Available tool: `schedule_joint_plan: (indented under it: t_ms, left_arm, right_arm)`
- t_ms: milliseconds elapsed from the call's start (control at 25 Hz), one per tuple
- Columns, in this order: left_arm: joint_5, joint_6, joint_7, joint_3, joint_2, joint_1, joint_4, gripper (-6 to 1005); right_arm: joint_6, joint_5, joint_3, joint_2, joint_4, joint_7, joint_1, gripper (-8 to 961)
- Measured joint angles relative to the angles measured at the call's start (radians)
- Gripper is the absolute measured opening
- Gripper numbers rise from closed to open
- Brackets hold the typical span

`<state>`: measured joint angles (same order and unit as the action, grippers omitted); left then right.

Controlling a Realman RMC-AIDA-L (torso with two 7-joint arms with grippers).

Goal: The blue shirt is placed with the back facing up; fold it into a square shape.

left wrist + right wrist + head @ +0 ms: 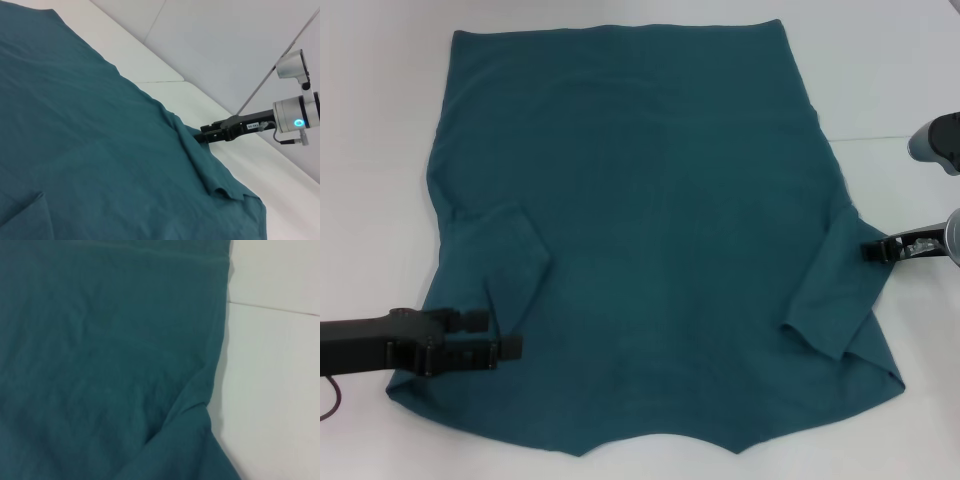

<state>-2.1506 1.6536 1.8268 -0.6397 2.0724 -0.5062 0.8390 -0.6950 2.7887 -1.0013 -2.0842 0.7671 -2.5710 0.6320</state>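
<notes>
The blue shirt (660, 220) lies spread flat on the white table (370, 150), plain side up, hem toward the far edge and neckline nearest the robot. Both short sleeves are turned inward, lying over the body of the shirt.

The left gripper (505, 335) reaches in low and nearly level from the robot's left, its dark forearm stretched along the table's near-left part — the fingertips sit over the shirt's near-left corner, just beside the folded sleeve. The two fingers lie one above the other with a wide gap between them; they hold no cloth.

The right gripper (873, 251) comes in slanting steeply down from the robot's right, its tips meeting the shirt's edge at the sleeve fold. From the left wrist view, the right gripper (202, 136) has its tips buried in the raised fabric ridge — its fingers' state cannot be told.
</notes>
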Motion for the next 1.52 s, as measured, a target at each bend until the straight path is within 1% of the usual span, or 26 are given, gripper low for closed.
schedule_joint_plan:
  t_ms: [40,160,360,600,1040,1240,1480,1520]
  left_arm:
    - [0.0,0.0,0.0,0.0,0.0,0.0,0.0,876]
    - [0.0,0.0,0.0,0.0,0.0,0.0,0.0,876]
    - [0.0,-0.001,-0.004,0.0,0.0,0.0,0.0,876]
    - [0.0,-0.009,-0.006,0.0,0.0,0.0,0.0,876]
    - [0.0,-0.011,-0.008,0.001,0.0,0.002,0.0,876]
    - [0.0,-0.012,-0.009,0.003,0.0,0.003,0.0,877]
    - [0.0,-0.012,-0.009,0.005,0.0,0.004,0.0,877]
    - [0.0,-0.012,-0.009,0.006,0.0,0.005,0.0,876]
  right_arm:
    - [0.0,0.0,0.0,0.001,-0.002,0.0,0.001,729]
    - [0.0,0.001,0.0,0.001,-0.002,0.0,0.001,604]
    - [0.002,0.001,0.002,-0.001,-0.003,0.0,0.002,610]
    - [0.005,0.0,-0.005,-0.003,-0.015,0.02,0.01,588]
    - [-0.006,-0.07,-0.001,-0.004,0.004,0.051,0.006,371]
    - [-0.054,-0.099,-0.005,-0.004,0.062,0.052,0.003,170]
    - [-0.113,-0.131,-0.004,-0.006,0.119,0.046,0.009,35]
    - [-0.118,-0.132,-0.005,-0.006,0.124,0.045,0.011,35]
